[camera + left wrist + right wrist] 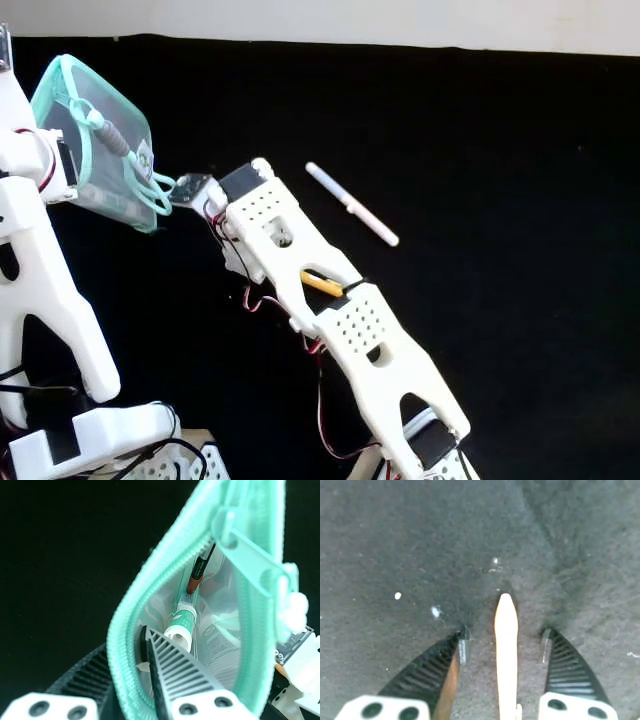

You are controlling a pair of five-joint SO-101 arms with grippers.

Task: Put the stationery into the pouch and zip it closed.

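Black cloth covers the counter (500, 110) under both my arms. My left end effector (127, 650) is clamped on the rim of the pouch (85, 120), one ribbed jaw inside the mouth and the other outside. It holds the pouch up with the zip gaping. Just past the inner jaw, deeper in, lie a teal-banded tube (181, 625) and a dark pen (197, 572). The zip pull (250, 555) sits on the lip of the mouth opposite my grip.

My right end effector (505, 632) is just beside the pouch with its jaws spread wide. A cream stick (506, 670) runs between them and seems to touch neither, so I cannot say it is gripped. Well away from that end effector a white pen (352, 205) lies on the cloth. A yellow pencil (320, 283) shows back along my right arm.

I judge the step in hand to be feeding stationery through the mouth. To do it well, my left grip should be firm and steady so the opening does not sag shut. Each piece should be gripped squarely and turned to line up with the long slit. It should go in tip first, clear of the zip teeth, the pull and my own inner jaw. I should let go only once most of its length is inside, or it may tip back out over the rim. The zip comes last, with the pouch braced against the pull.
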